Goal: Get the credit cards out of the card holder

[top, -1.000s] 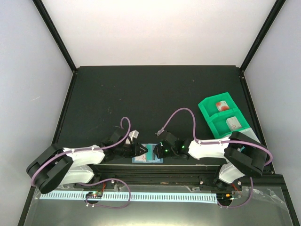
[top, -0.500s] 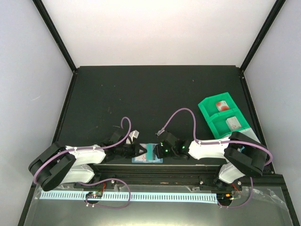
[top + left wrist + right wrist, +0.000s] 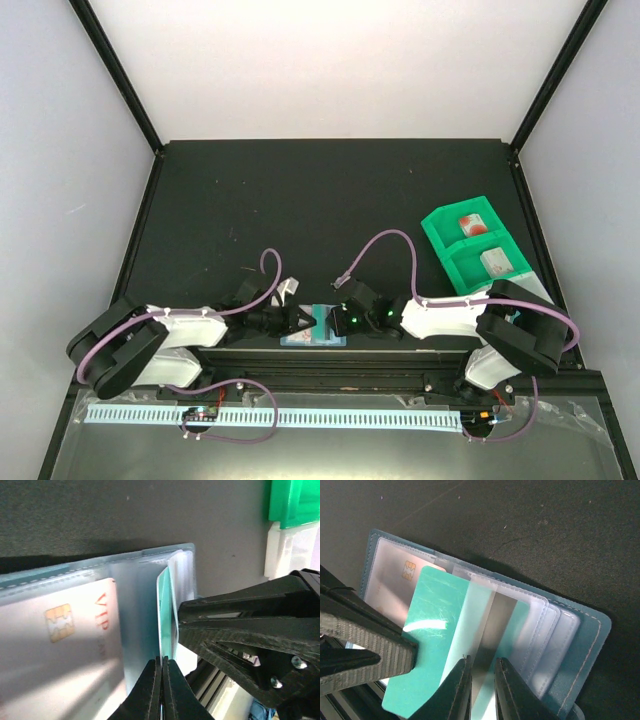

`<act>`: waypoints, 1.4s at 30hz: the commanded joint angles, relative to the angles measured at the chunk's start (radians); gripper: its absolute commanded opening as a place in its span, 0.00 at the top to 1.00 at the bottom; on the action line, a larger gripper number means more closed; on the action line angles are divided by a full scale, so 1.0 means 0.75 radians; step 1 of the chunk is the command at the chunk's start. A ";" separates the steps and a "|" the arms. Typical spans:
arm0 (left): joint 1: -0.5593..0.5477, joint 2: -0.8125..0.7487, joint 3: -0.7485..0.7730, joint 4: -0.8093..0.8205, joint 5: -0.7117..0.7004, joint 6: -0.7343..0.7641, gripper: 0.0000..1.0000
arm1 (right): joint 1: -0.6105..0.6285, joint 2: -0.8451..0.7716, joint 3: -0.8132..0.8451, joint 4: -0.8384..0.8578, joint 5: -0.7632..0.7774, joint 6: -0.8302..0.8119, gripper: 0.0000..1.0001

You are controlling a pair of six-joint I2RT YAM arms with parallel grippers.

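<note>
Credit cards [image 3: 468,224]: two sit in the green tray [image 3: 432,232], the teal card [image 3: 432,625] is half out, pinched by the left jaws, the right jaws are part open over the card holder [image 3: 592,630], and a chip card [image 3: 390,586] is left inside.

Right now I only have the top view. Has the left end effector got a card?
Observer: Yes. The left end effector is shut on the teal card by its edge.
Operator: Card clear of the holder?
Observer: No. Its far end sits under a clear sleeve of the holder.
Operator: Right side?
Observer: The right end effector is part open at that sleeve, pinching nothing.
</note>
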 commanded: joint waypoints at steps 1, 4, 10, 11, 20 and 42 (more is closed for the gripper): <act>-0.010 -0.020 0.017 0.034 0.019 0.015 0.98 | 0.006 0.021 -0.045 -0.098 0.065 0.013 0.84; -0.009 -0.105 0.030 -0.078 -0.034 0.060 0.98 | 0.006 0.010 -0.050 -0.100 0.073 0.016 0.84; -0.010 -0.277 0.084 -0.364 -0.173 0.143 0.98 | 0.007 0.018 -0.040 -0.107 0.074 0.014 0.84; -0.010 -0.314 0.093 -0.409 -0.196 0.154 0.98 | 0.006 0.016 -0.040 -0.108 0.075 0.015 0.84; -0.013 -0.608 0.160 -0.680 -0.429 0.292 0.98 | 0.007 -0.021 0.010 -0.170 0.094 0.001 0.84; -0.416 -0.936 0.233 -0.540 -0.861 1.035 0.98 | -0.036 -0.665 0.251 -0.521 0.110 0.464 0.74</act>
